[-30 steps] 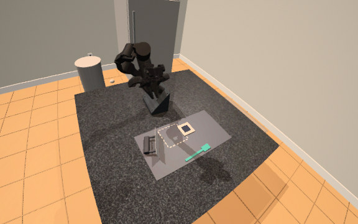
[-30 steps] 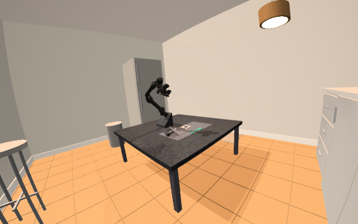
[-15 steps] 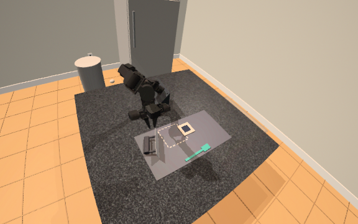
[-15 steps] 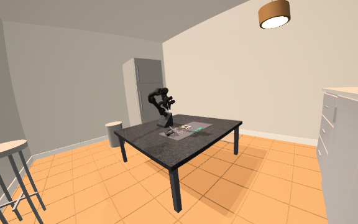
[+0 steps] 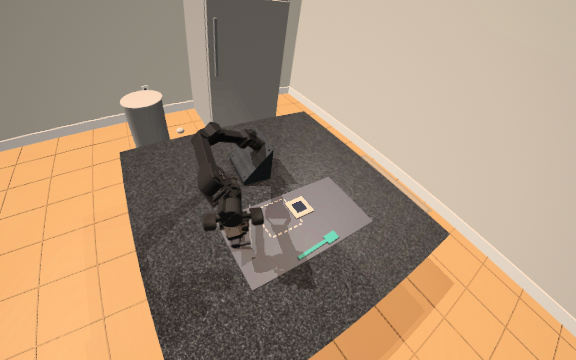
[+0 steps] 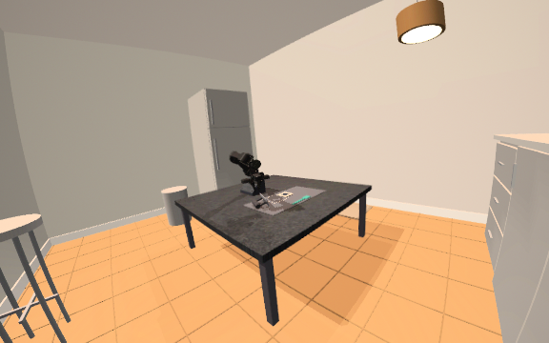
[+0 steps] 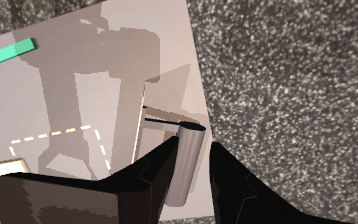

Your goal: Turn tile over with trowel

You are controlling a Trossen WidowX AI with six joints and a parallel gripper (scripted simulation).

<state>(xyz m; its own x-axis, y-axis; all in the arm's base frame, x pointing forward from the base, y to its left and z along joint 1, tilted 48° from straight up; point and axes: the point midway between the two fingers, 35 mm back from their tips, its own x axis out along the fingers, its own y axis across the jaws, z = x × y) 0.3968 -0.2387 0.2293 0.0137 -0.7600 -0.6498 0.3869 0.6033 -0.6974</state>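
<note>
The cream tile (image 5: 299, 206) (image 6: 284, 194) lies on the grey mat (image 5: 340, 202), its dark square marking up. It is beside the dashed outline (image 5: 274, 236) (image 7: 56, 133). A grey trowel (image 5: 253, 235) (image 6: 261, 202) (image 7: 187, 167), with a thin upright plate and a round handle, stands near the mat's left end in the top view. My gripper (image 7: 194, 145) is partly open, above this handle, which shows between the fingers in the wrist view; I see no grip on it. In the top view the arm hides most of the handle.
A turquoise tool (image 5: 315, 246) (image 6: 301, 199) (image 7: 10, 52) with a long handle and square blade lies along the mat's edge. The arm's wedge-shaped base (image 5: 260, 172) stands behind the mat on the dark table (image 5: 393, 270).
</note>
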